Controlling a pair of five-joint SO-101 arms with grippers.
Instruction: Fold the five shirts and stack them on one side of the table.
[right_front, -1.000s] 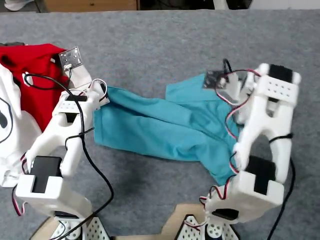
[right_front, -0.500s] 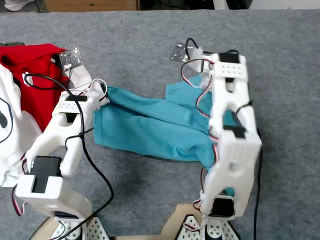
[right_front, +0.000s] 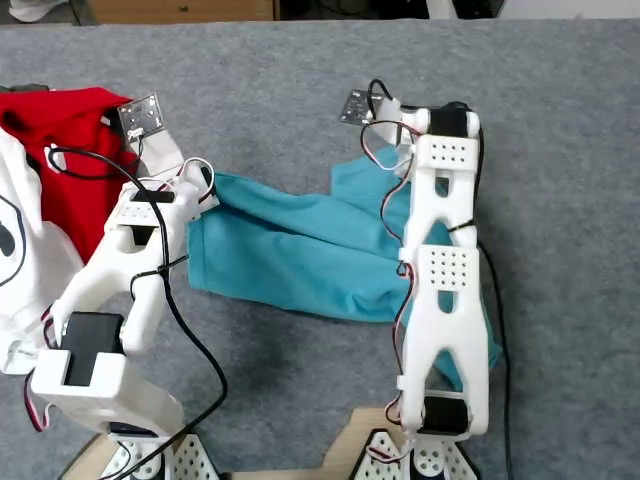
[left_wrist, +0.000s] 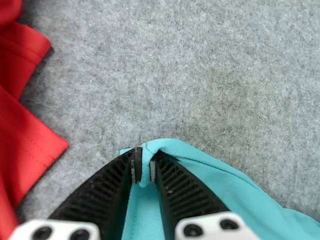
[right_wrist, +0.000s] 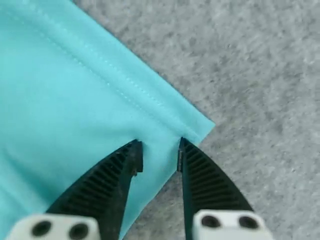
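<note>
Table (right_front: 560, 90): grey felt-like surface, lying under the teal shirt on all sides.
Teal shirt (right_front: 300, 260): spread crumpled and part-flat between the two arms, with diagonal creases across the middle. Not yet folded.
Teal shirt, handling: judged light, thin and limp. It should drape and drag on the felt rather than slide, and it has no stiffness to hold a fold line. Not fragile.
Red shirt (right_front: 60, 130): on the left arm's side of the teal shirt, near its pinched corner but apart, with bare table between.
White shirt (right_front: 20, 270): farther out from the teal shirt than the red one, lying against the red.
Left gripper (left_wrist: 142, 167): clamped on a small raised fold at the teal shirt's edge, cloth between the tips.
Right gripper (right_wrist: 160, 152): jaws apart, poised over the teal shirt's hemmed corner and holding nothing.
Where to grip: judged best at the doubled, stitched hem corners, one per gripper, so the cloth lifts taut between them. A single-layer pinch may slip.
</note>
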